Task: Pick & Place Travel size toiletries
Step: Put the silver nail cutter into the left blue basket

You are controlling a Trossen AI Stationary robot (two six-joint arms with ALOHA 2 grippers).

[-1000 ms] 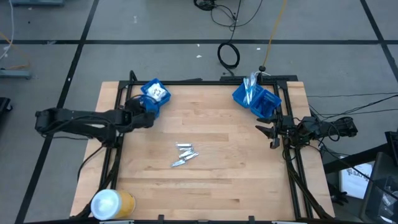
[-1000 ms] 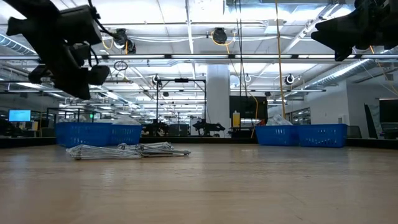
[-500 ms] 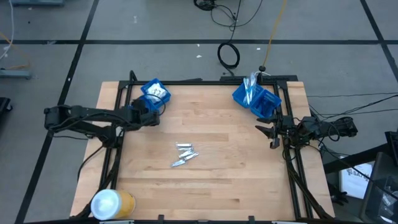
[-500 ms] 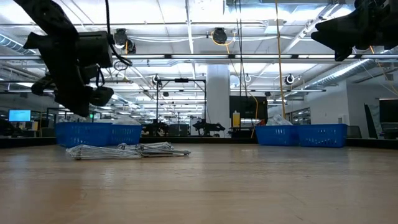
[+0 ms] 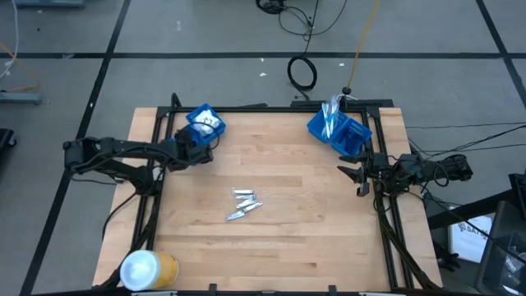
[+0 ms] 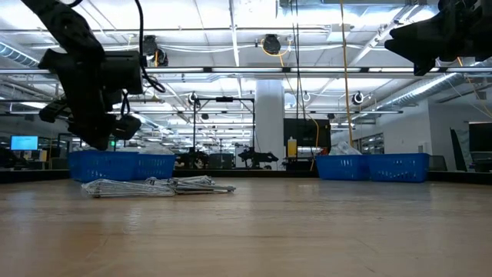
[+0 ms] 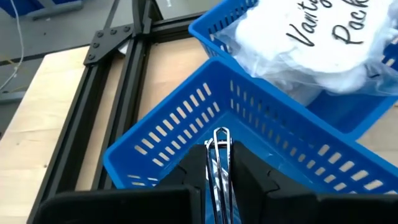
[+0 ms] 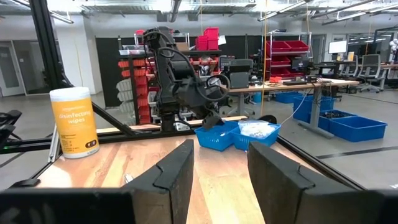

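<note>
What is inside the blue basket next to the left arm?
A clear bag of white packets fills one compartment of the blue basket; anything beneath the bag is hidden.

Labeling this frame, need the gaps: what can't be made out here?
- Silver wire item in the left gripper: its lower end is hidden by the fingers in the left wrist view; too small in the high view.
- Silver wire items mid-table: count unclear, too small and overlapping in the high view.
- Right blue bin contents: too small to identify.
- Right gripper: waits open at the table's right edge.
</note>
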